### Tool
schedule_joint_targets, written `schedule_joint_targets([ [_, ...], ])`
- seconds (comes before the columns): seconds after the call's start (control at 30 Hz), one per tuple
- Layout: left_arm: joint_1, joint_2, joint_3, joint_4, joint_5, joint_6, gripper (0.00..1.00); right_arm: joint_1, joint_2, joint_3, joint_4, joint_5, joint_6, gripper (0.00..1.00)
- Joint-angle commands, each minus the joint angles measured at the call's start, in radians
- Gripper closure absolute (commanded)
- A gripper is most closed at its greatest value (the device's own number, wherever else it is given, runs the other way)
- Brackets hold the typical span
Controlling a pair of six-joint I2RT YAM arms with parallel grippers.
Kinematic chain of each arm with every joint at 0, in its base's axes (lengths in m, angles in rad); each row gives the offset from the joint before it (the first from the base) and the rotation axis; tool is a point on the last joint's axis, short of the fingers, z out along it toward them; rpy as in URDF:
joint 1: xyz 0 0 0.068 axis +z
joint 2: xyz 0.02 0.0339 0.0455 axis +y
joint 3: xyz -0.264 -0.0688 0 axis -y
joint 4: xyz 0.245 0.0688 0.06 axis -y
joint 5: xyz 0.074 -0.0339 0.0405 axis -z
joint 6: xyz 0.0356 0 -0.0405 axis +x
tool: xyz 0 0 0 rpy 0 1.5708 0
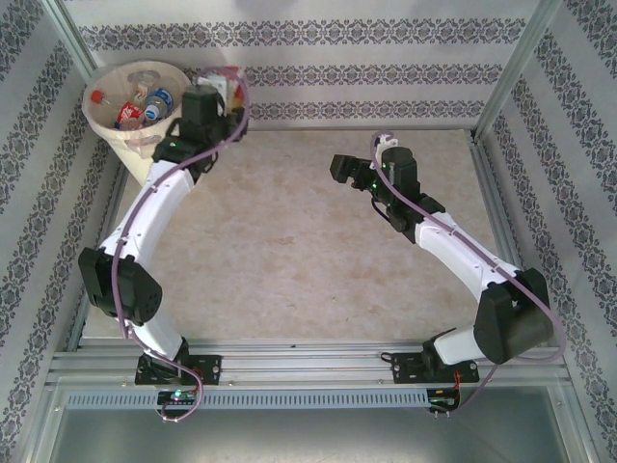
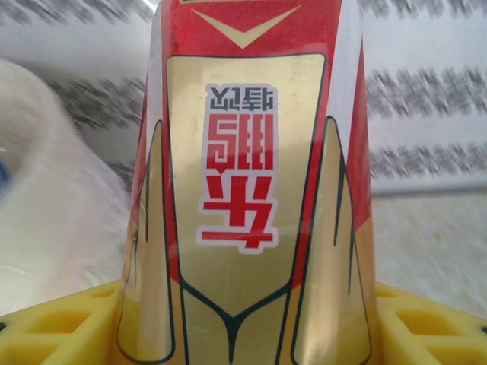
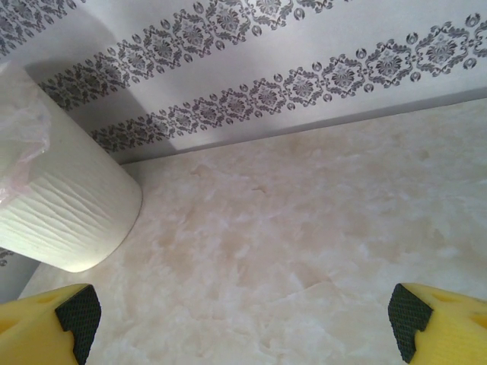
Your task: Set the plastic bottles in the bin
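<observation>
Holding a red-and-gold bottle [image 2: 251,152] in part-closed jaws, the left gripper [image 2: 243,338] hangs at the right rim of the bin [image 1: 114,135]. Other bottles [image 1: 145,104] lie inside. The right gripper [image 3: 243,323] gapes wide, empty, above the table [image 3: 304,228]. Risk: released here, not over the opening, the bottle may fall outside.

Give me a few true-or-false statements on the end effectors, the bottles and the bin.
The left end effector grips a bottle with a red and gold label. True.
The right end effector is shut on a bottle. False: it is open, holding nothing, over the table.
The bin stands at the table's far left corner. True.
The bin has nothing in it. False: several bottles lie inside.
</observation>
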Motion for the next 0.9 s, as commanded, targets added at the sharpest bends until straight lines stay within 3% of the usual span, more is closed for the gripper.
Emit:
schedule_joint_targets([
  [0.0,0.063,0.034,0.127,-0.116,-0.059,0.025,0.54,0.013,0.001,0.026,0.036,-0.019,0.016,0.02],
  [0.3,0.29,0.198,0.41,-0.234,0.13,0.088,0.54,0.01,-0.056,-0.028,0.031,0.013,-0.02,0.02],
  [0.5,0.393,0.291,0.528,-0.284,0.128,0.101,0.54,0.01,-0.074,-0.045,0.026,0.019,-0.025,0.02],
  [0.67,0.451,0.377,0.617,-0.321,0.123,0.036,0.52,0.008,-0.072,-0.049,0.025,0.025,-0.027,0.02],
  [0.73,0.45,0.402,0.642,-0.338,0.098,0.011,0.44,0.009,-0.069,-0.044,0.024,0.025,-0.026,0.02],
  [0.87,0.451,0.44,0.717,-0.388,0.014,-0.068,0.08,0.008,-0.067,-0.031,0.017,0.022,-0.026,0.02],
])
